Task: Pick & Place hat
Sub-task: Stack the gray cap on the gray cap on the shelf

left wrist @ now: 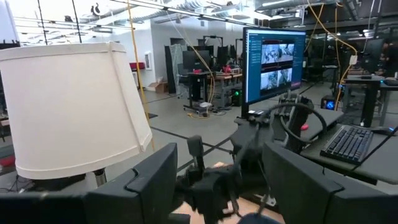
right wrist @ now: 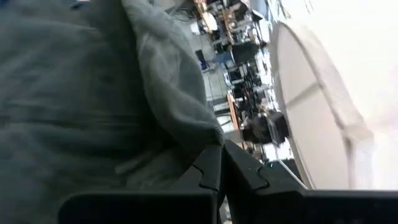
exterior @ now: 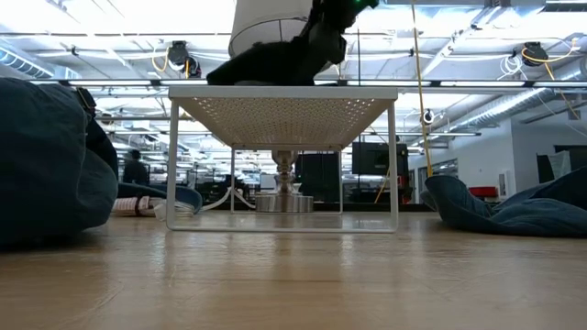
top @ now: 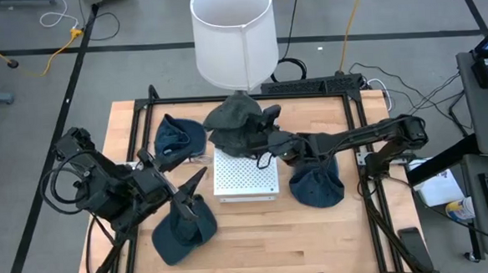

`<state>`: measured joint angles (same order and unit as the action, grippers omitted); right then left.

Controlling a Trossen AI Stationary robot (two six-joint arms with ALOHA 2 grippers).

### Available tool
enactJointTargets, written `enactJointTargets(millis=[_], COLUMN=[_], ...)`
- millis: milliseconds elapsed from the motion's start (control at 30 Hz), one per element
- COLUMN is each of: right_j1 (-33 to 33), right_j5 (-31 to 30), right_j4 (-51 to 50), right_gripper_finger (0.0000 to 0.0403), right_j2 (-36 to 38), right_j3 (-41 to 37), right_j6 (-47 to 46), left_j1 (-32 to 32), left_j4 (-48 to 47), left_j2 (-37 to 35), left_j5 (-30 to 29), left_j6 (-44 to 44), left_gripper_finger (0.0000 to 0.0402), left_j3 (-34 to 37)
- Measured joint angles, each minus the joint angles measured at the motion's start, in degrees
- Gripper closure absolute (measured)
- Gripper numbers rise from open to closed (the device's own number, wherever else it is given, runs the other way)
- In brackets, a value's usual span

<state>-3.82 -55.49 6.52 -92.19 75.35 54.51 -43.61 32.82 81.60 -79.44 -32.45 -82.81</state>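
Right gripper (top: 265, 139) reaches in over the white perforated stand (top: 244, 174), its fingers pressed together on the grey hat (top: 236, 118) that sits bunched at the stand's back edge, just in front of the lamp (top: 233, 32). From above, three blue hats lie on the table (top: 332, 224) — one left of the stand (top: 179, 138), one at the front left (top: 182, 227), one to the right (top: 317, 183). Left gripper (top: 192, 183) hovers by the front-left hat, fingers spread and empty. At table height, the grey hat rests on top of the stand. The right wrist camera shows grey cloth pinched in closed jaws.
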Motion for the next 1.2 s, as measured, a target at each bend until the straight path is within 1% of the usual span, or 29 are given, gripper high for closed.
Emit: enactJointTargets(millis=[133,300,433,533,667,733,833,900,967,1200], right_j1=[0.6,0.4,-0.5,-0.5,-0.1,-0.6,-1.0,-1.2,-1.1,-1.2], right_j5=[-0.3,0.0,0.2,0.2,-0.1,-0.1,0.4,1.7,3.3,8.3], right_j4=[-4.8,-4.8,-4.5,-4.3,-1.2,-2.7,-9.8,-14.2,-16.4,-16.5], right_gripper_finger=[0.0402,0.0402,0.0402,0.0402,0.0402,0.0403,0.0403,0.0403,0.0403,0.0402], right_j2=[2.3,5.8,7.3,7.4,7.5,7.5,7.4,7.4,7.4,7.5], right_j3=[-0.8,-5.0,-7.6,-7.9,-7.9,-7.9,-7.9,-7.9,-7.9,-9.2], right_j6=[-2.7,-5.7,-4.4,-4.3,-2.0,-4.5,-11.8,-15.8,-18.7,-19.7], left_j1=[0.1,0.1,0.3,0.7,1.2,1.2,1.2,1.2,1.2,1.2], left_j4=[0.0,0.0,-0.1,0.0,-0.2,-0.2,-1.1,-1.9,-1.9,-2.3], left_j2=[0.0,0.0,0.0,0.0,0.0,0.0,0.0,0.0,0.0,0.0], left_j5=[0.0,0.0,0.0,0.0,0.4,0.6,0.6,0.6,0.7,0.8], left_j6=[0.2,0.2,0.2,0.2,0.3,0.5,1.3,1.9,2.2,2.3], left_gripper_finger=[0.016,0.016,0.016,0.016,0.016,0.016,0.016,0.016,0.016,0.016], left_j3=[0.0,0.0,0.0,0.0,0.0,0.0,0.0,0.0,0.0,0.0])
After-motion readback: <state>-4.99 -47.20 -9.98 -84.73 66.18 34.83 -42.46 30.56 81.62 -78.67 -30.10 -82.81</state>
